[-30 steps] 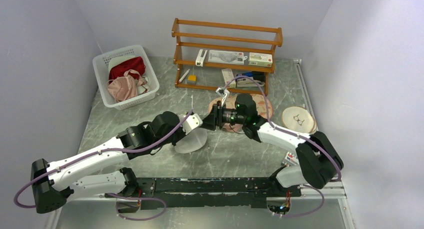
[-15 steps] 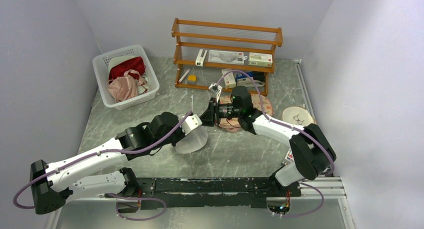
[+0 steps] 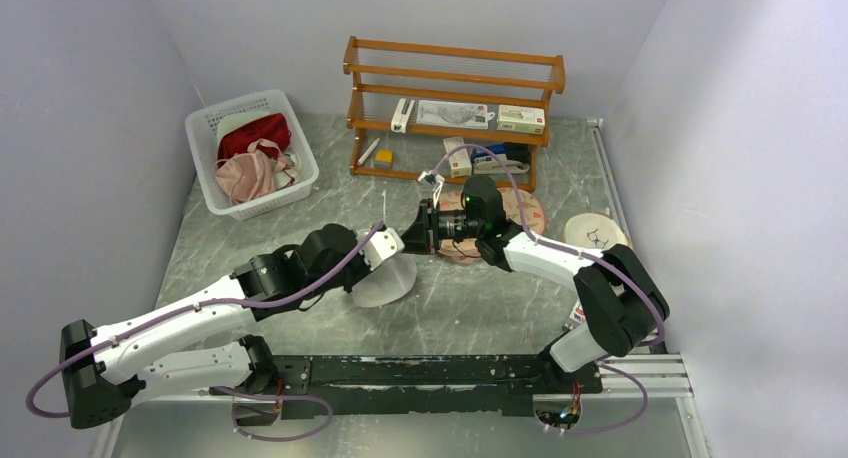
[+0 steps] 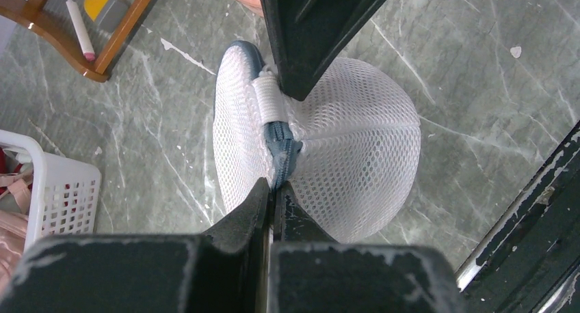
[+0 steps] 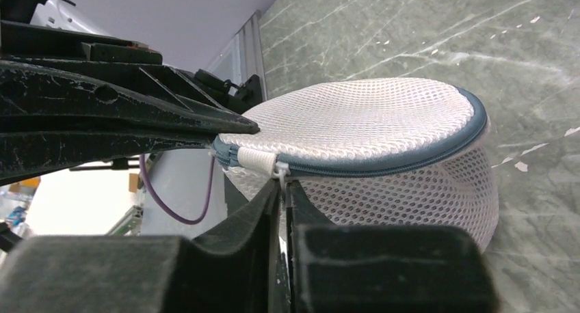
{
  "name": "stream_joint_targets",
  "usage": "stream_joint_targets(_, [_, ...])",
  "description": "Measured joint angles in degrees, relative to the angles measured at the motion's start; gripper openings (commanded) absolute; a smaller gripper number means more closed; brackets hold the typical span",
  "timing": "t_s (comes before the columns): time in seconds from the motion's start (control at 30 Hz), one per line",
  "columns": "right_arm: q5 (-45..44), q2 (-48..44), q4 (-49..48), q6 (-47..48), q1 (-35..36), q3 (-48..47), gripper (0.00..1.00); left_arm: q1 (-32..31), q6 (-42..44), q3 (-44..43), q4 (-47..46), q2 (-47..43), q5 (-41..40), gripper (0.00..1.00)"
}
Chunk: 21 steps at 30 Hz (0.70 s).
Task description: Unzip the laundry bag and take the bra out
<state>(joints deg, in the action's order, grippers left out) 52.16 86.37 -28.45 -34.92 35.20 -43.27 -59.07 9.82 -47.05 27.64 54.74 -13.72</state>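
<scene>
**Laundry bag** [image 3: 383, 280]: one; white mesh dome above mid-surface [image 3: 470, 313], between the arms. Judged light, soft and collapsible, best held at the stiffer zip [image 5: 383, 164] rather than the mesh.
**Left hand** [image 4: 273, 186]: one; pressed together on the bag's zip seam.
**Right hand** [image 5: 282, 183]: one; pinching the zip beside its white tab [image 5: 256, 160].
**Bra**: none visible.

We see a grey-green marbled table [image 3: 480, 308]. Above it, the laundry bag [image 3: 385, 283] hangs just under the left gripper [image 3: 403, 246]. A white basket [image 3: 265, 200] stands well off to that gripper's left. A wooden rack [image 3: 455, 54] stands beyond the right gripper [image 3: 428, 230], and a round disc [image 3: 580, 228] lies far to its right.
</scene>
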Motion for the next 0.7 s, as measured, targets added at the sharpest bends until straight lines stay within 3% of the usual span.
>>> stream_joint_targets(0.13, [-1.18,-0.37,1.09,0.66,0.02,0.0,0.0,0.0,-0.04,0.0,-0.02,0.0,0.0,0.1])
stream_joint_targets(0.33, [-6.1,-4.68,7.08,4.11,0.0,0.0,0.0,-0.02,-1.01,0.0,-0.63,0.0,0.09,0.55])
stream_joint_targets(0.43, [-7.43,-5.73,8.79,5.22,-0.07,0.0,0.0,-0.02,-2.45,-0.04,-0.63,0.0,1.29,0.68])
stream_joint_targets(0.6, [-7.89,-5.99,9.51,4.98,0.02,1.77,0.0,-0.02,-10.36,-0.7,-0.81,-0.48,4.61,0.79])
stream_joint_targets(0.7, [-7.91,-6.6,9.55,4.37,0.42,3.58,0.0,-0.02,-16.63,-0.79,-2.23,-1.46,5.03,0.77])
